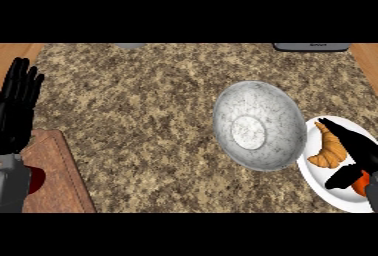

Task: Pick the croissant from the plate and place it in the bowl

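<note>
The right hand [353, 159], fingers held together, reaches over the right side of the croissant [329, 148], which lies far-to-near on the plate [325, 192]; the bowl [258, 126] waits left.

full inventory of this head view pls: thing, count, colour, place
croissant: 1, golden orange, on the plate, right hand's fingers over it
plate: 1, white, right edge of the counter
bowl: 1, grey-white marbled, just left of the plate
cutting board: 1, reddish brown, lower left
counter: 1, speckled brown granite
grey objects at the far edge: 2, cut off, cannot identify
left hand: 1, black, resting open at the left edge
right hand: 1, black, over the plate
</note>
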### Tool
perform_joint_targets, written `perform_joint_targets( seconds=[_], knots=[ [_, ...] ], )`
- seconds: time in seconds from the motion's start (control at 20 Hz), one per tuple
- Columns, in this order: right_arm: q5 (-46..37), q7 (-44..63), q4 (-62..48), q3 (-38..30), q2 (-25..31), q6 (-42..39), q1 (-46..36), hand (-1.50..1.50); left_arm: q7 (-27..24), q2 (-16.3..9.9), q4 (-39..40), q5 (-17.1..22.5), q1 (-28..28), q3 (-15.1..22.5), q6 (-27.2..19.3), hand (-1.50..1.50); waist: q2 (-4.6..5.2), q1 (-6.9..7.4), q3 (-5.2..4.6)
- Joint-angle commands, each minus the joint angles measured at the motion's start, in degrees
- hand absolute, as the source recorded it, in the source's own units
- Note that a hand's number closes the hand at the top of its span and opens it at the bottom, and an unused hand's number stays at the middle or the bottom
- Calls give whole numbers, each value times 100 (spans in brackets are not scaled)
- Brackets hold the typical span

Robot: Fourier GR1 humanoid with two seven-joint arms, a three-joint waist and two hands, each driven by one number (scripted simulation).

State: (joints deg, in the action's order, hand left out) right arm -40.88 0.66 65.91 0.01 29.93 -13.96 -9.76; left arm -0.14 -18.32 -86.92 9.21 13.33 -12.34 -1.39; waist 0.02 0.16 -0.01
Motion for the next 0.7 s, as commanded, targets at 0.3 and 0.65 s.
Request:
perform_joint_targets(
  seconds=[0.3, 0.65],
  knots=[
    [-429, -1036, -1076, -301, -1, 749, -466, 150, 17, 48, -294, 52, -349, -80, 219, 0, 0, 31, 4],
    [-766, -792, -743, -201, -313, 950, -474, 150, -194, 113, 247, -109, -9, -191, 125, 0, -2, -18, -1]
  ],
)
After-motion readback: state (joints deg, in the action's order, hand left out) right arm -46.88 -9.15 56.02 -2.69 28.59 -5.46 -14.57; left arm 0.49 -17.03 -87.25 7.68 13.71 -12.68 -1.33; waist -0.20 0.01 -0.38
